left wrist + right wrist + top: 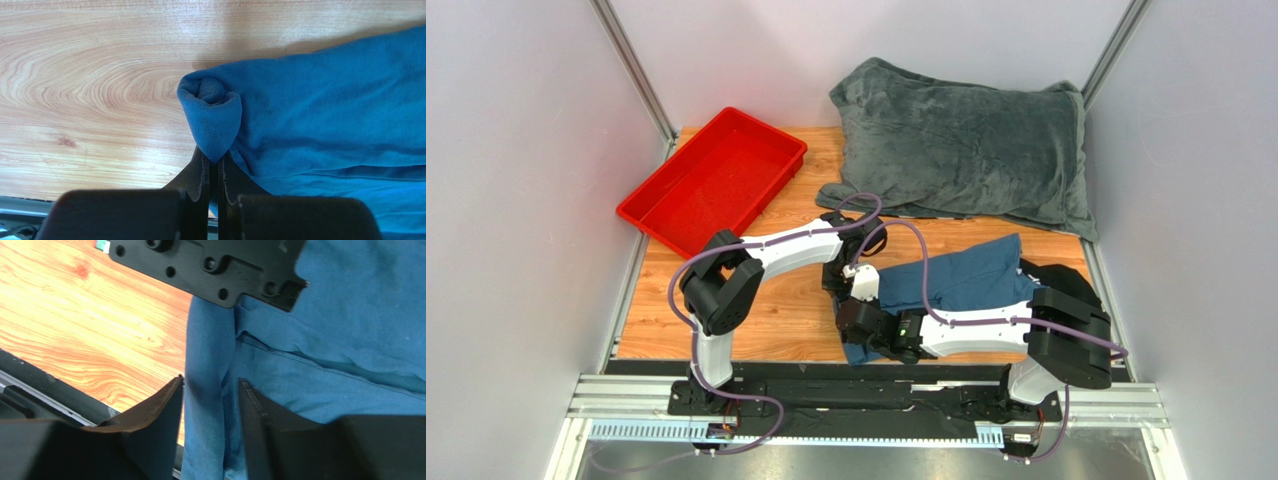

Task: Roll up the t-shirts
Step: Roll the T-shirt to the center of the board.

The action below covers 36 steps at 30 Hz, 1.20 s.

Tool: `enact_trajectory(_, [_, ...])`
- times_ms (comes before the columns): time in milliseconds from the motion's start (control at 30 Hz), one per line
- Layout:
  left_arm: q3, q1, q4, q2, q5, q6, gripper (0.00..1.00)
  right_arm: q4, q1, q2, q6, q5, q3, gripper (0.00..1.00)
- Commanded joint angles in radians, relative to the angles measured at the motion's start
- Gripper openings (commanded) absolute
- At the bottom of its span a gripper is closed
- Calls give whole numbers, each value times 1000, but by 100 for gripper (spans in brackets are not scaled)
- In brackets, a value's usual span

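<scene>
Left gripper (214, 161) is clenched on the shirt (325, 110): its fingers (200, 175) stand almost together and pinch a small cone of cloth at the end of a rolled edge. Right gripper (210, 385) grasps that edge too, its fingers (167, 407) set wider apart, with a thick fold filling the gap and touching both.

From above, both grippers meet at the shirt's (971, 275) left edge, the left one (844, 285) just behind the right one (861, 325).

The shirt lies on the table (776, 320), on its right near part, its far edge near the blanket (966, 150) and its near part hidden under the right arm. Cloth to the right of the roll lies loose and creased. A red tray (726, 116) sits at the far left corner, well apart from the shirt.
</scene>
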Motion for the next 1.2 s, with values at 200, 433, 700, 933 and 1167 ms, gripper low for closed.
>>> enact_trajectory(200, [7,1,-3,-6,27,45,13,166,1,-20,103,-33,-89,12])
enact_trajectory(433, [-9,52,89,-91,91,122,50,301,-47,-95,248,-116,-238,10])
enact_trajectory(700, [-130,105,209,-276,178,173,54,437,-145,-158,347,-227,-373,10])
enact_trajectory(933, [-337,108,442,-402,307,168,40,445,-169,-168,395,-264,-391,9])
enact_trajectory(1167, [-427,110,601,-349,418,150,25,491,-177,-143,469,-287,-430,9])
